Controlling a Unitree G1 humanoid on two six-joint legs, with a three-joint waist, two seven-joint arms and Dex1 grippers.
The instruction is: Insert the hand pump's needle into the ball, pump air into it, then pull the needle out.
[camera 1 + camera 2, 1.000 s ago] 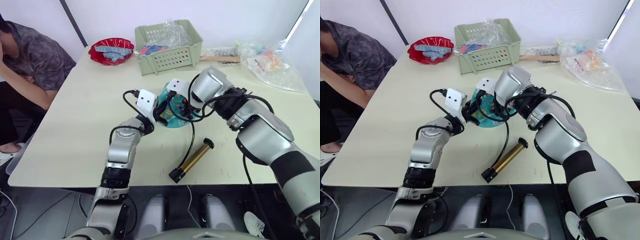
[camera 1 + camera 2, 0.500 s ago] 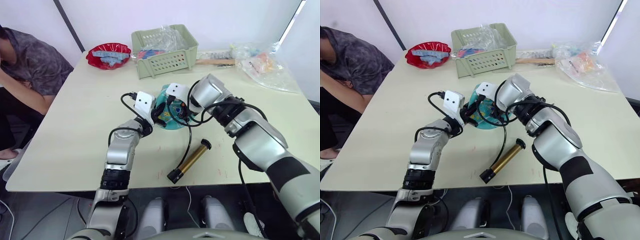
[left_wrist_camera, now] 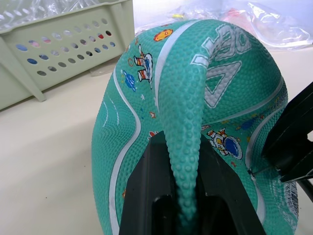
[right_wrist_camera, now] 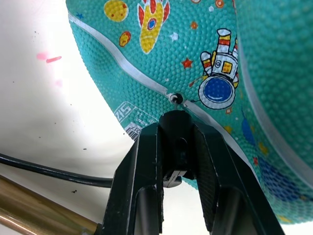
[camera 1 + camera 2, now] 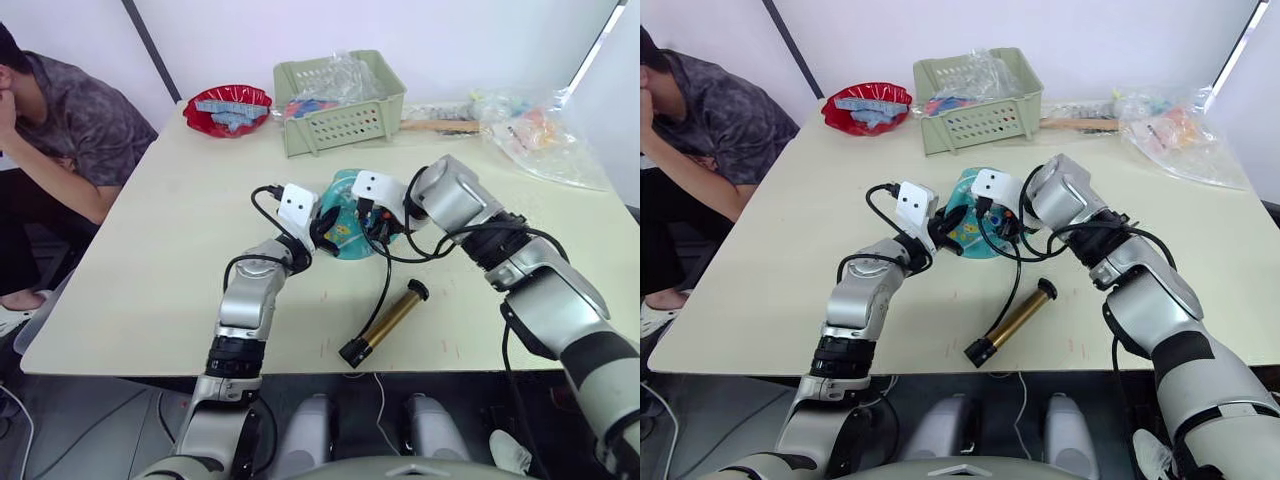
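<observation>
Behind the ball [image 5: 345, 215], a green basket [image 5: 340, 100], a red bowl [image 5: 227, 105] and plastic bags [image 5: 545, 135] are crowding the cream table's [image 5: 150, 260] far edge; a person [image 5: 60, 130] is sitting at its left. The left gripper [image 3: 183, 196] is pinching a fold of the limp ball. Up close, the right gripper [image 4: 173, 147] is clamping the needle [image 4: 172, 99], its tip sitting at the valve hole. The hand pump [image 5: 383, 322] is lying near the front edge.

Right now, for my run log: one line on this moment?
left end effector: pinching ball | right end effector: needle at valve | pump: on table
</observation>
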